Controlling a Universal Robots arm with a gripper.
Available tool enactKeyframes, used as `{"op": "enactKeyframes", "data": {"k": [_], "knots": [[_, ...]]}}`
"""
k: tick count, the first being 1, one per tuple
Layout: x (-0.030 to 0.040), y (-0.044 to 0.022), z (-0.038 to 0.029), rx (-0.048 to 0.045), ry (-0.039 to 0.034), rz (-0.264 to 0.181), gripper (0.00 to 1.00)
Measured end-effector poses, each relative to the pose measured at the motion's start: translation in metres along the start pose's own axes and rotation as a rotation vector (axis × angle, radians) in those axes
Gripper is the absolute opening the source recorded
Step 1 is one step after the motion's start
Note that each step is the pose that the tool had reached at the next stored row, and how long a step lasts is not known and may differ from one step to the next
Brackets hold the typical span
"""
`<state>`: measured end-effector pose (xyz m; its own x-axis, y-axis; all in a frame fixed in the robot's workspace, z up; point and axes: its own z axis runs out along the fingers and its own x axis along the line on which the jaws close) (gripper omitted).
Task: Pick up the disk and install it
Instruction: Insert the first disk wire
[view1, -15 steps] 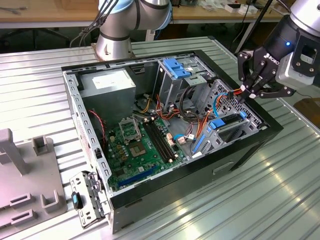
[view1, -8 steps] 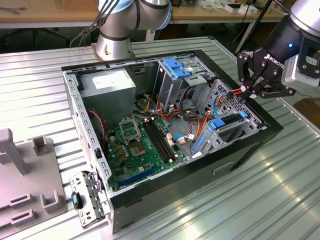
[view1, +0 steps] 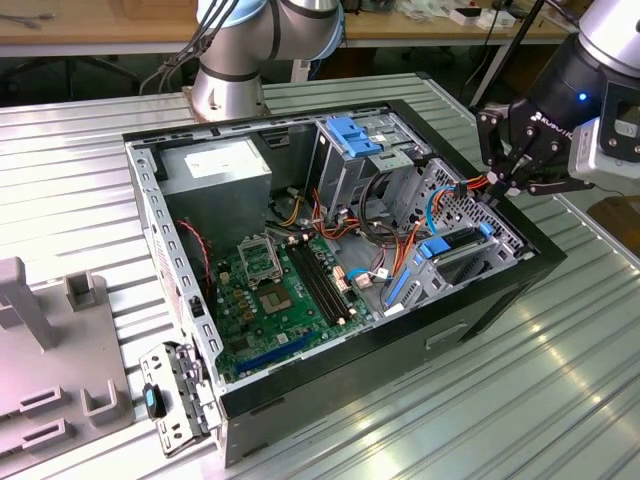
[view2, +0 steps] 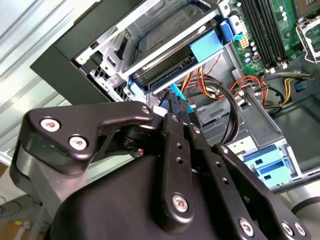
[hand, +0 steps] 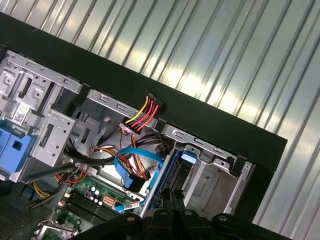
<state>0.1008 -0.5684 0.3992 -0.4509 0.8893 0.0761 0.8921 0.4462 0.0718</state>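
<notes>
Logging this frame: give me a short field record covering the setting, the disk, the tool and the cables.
setting: open computer case lying on a ribbed metal table
disk: in its blue carrier, sitting in the grey drive cage at the case's end on the exterior view's right
tool: above that cage, beside the case rim, not holding the disk
cables: blue data cable and red-yellow power cable run next to the cage
task state: disk in the cage; whether it is fully seated cannot be told
</notes>
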Motion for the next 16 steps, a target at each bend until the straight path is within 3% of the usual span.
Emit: {"op": "enactKeyframes", "data": {"k": [11,16], "knots": [[-0.0006,0.0006,0.0029,0.0004,0.0034,-0.093,0.11],[-0.0009,0.0007,0.0046,-0.0019,0.0042,-0.159,0.11]]}}
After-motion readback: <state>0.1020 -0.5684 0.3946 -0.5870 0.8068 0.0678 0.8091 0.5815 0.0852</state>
